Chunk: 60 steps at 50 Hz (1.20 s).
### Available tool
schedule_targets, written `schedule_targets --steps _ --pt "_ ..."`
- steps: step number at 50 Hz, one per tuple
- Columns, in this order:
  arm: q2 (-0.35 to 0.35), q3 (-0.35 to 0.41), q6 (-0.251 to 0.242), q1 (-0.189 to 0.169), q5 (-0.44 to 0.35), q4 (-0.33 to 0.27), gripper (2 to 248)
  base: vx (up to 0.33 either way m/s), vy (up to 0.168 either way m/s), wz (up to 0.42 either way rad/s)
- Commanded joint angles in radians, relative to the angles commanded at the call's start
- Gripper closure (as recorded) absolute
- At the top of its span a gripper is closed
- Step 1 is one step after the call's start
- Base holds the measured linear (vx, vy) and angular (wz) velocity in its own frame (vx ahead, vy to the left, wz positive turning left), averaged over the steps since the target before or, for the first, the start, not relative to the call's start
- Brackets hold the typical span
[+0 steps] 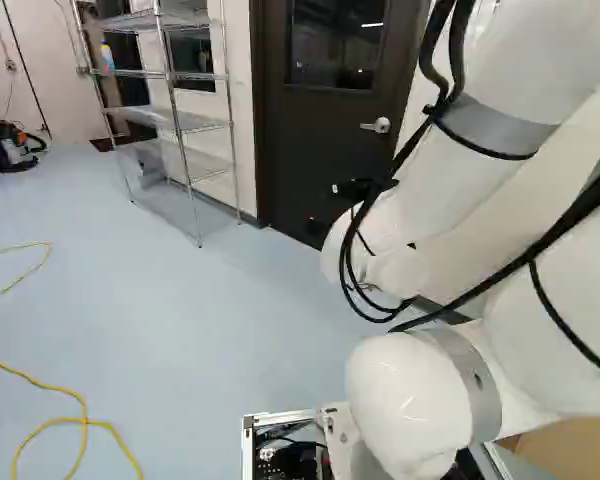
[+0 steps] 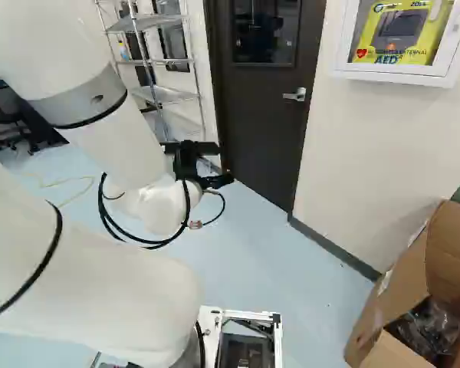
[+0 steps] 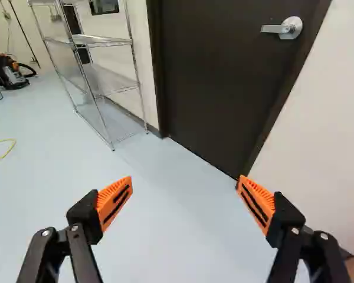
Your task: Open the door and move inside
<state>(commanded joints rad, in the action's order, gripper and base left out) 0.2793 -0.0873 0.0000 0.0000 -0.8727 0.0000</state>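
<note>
My gripper (image 2: pixel 207 163) hangs well short of the dark door (image 2: pixel 262 115) in the right base view. Seen from the wrist, the gripper (image 3: pixel 184 184) stands open, its orange pads wide apart with only floor between them. The door (image 3: pixel 224 76) is shut in its frame. Its silver lever handle (image 3: pixel 286 28) lies beyond the gripper, on the side of the right-hand finger, and nothing touches it. In the left base view the handle (image 1: pixel 377 125) shows between the shelf and my arm.
A wire shelf (image 1: pixel 175 120) stands against the wall beside the door. An open cardboard box (image 2: pixel 414 299) sits on the right, under a wall cabinet (image 2: pixel 402 38). A yellow cable (image 1: pixel 55 388) crosses the floor at left, with a vacuum cleaner (image 1: pixel 16 146) farther back.
</note>
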Motion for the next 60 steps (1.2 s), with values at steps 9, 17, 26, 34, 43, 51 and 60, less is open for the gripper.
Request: schedule_targets --steps 9,17,26,34,43,51,60 --pt "0.0 0.0 0.0 0.0 0.0 0.0 3 0.0 0.0 0.0" --pt "0.0 0.0 0.0 0.0 0.0 0.0 3 0.0 0.0 0.0" --pt "0.0 0.0 0.0 0.0 0.0 0.0 3 0.0 0.0 0.0" --pt "0.0 0.0 0.0 0.0 0.0 0.0 3 -0.014 -0.005 -0.027" --pt "0.0 0.0 0.0 0.0 0.0 0.0 3 0.048 0.028 -0.013" --pt "0.0 0.0 0.0 0.0 0.0 0.0 3 0.1 0.078 -0.022" --pt "0.0 0.0 0.0 0.0 0.0 0.0 3 0.138 0.113 -0.02"
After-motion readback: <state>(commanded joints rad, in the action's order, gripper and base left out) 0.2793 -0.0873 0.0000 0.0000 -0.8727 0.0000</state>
